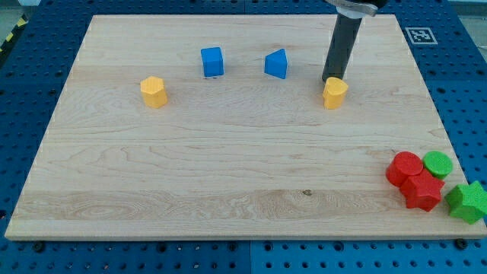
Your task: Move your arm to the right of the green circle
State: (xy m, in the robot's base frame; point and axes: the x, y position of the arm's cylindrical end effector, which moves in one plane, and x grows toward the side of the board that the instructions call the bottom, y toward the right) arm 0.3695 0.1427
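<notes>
My tip (pixel 332 79) sits in the upper right of the frame, touching or just behind the top edge of a yellow block (pixel 334 93); the rod (pixel 344 46) rises from it toward the view's top; there is no claw on this rig, only the rod, so nothing opens or closes and nothing is held.

The green circle (pixel 437 164) lies at the lower right of the frame, near the worktop's (pixel 228 167) right edge; it touches or nearly touches the red circle (pixel 404 167) to its left, with a red star-like block (pixel 422 191) just below them and a green star-like block (pixel 469 202) down at the lower right corner.

The spot I want is the narrow strip of bare wood between the green circle and the right edge; I judge the clean route is to slide first toward the view's right, clear of the yellow block, then come down along the edge and stop level with the circle; going straight on the diagonal risks ploughing into the red circle or nudging the green one.

I keep above the green star-like block and stop short of touching; the margin there looks tight.

The two blue blocks (pixel 212 62) (pixel 277 64) and the other yellow block (pixel 154 91) at the upper left are well apart from this route.
</notes>
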